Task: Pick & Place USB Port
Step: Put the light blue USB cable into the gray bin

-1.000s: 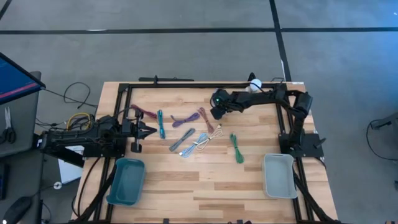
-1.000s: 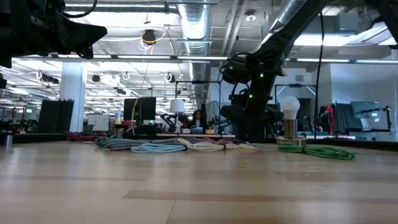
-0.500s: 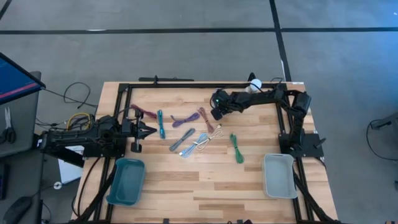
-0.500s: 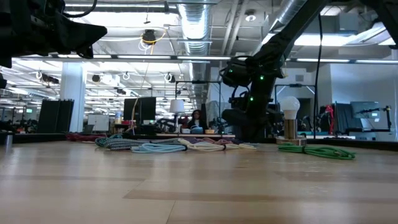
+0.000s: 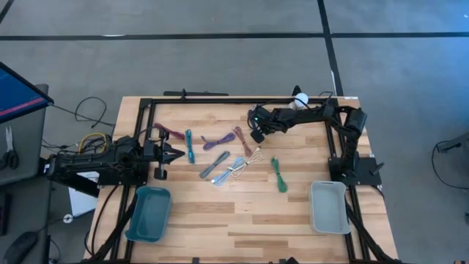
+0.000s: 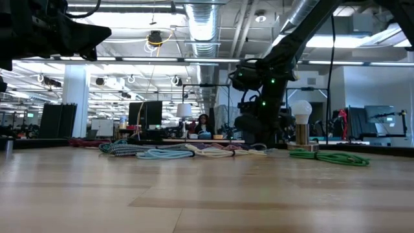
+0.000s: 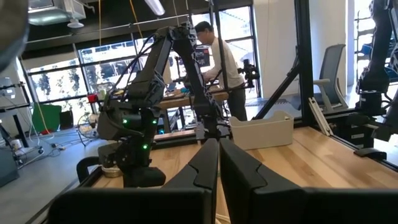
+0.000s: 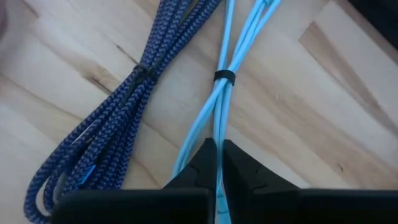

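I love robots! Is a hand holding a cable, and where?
Left gripper: nothing. Right gripper: its shut tips meet the light blue cable near its tie; whether it's pinched cannot be told.

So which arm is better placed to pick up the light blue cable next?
Probably the right: the right claw points straight at the light blue cable, close above it. The left claw waits farther left.

A blue monitor [image 5: 18, 94] sits beside the table [image 5: 242, 220].
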